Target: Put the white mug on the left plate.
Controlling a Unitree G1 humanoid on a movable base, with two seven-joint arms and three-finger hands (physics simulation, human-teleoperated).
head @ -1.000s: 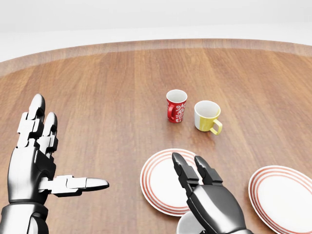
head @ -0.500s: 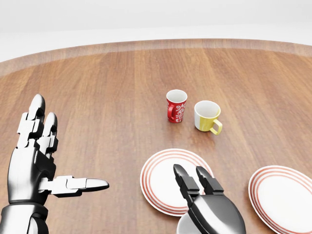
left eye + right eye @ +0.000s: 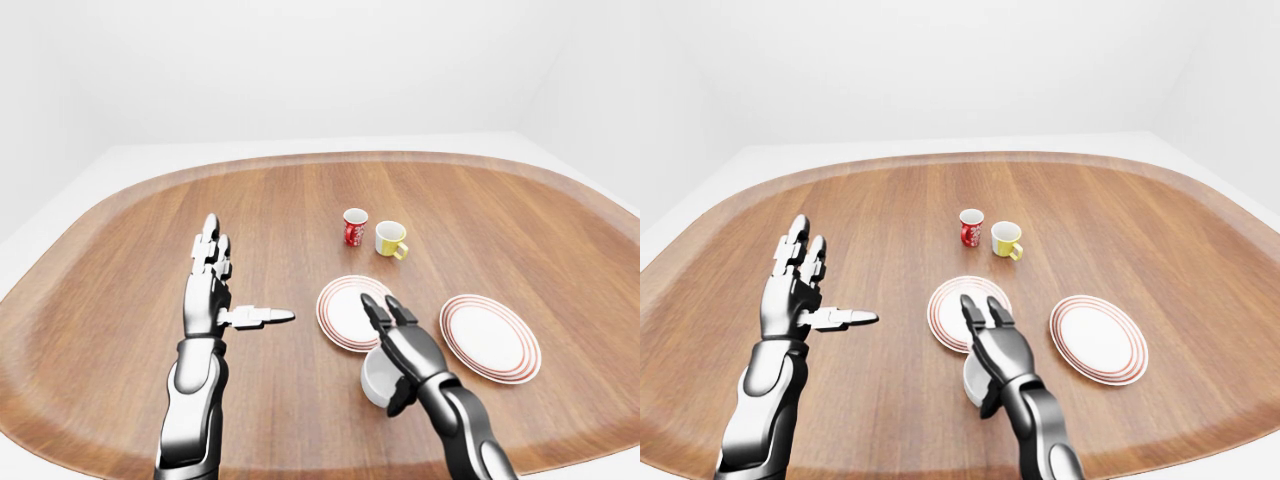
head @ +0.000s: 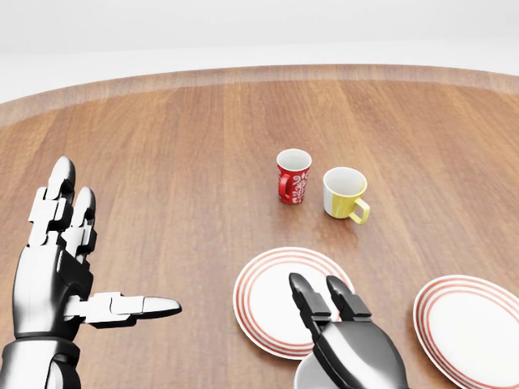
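Observation:
The white mug (image 3: 374,380) stands on the wooden table just below the left plate (image 3: 340,312), a white plate with red rings, in the left-eye view. My right hand (image 3: 386,350) lies over the mug with its fingers stretched out straight toward the plate and its thumb down beside the mug's right wall; the fingers are not closed round it. In the head view only the mug's rim (image 4: 306,378) shows at the bottom edge under the hand. My left hand (image 3: 240,280) is open and empty, left of the plate, above the table.
A second red-ringed plate (image 3: 491,336) lies to the right. A red patterned mug (image 3: 354,227) and a yellow mug (image 3: 389,238) stand above the left plate. The round table's raised rim (image 3: 330,158) runs along the top.
My right hand has drawn back a little toward the bottom of the head view, over the white mug. The left hand and the other things have not moved.

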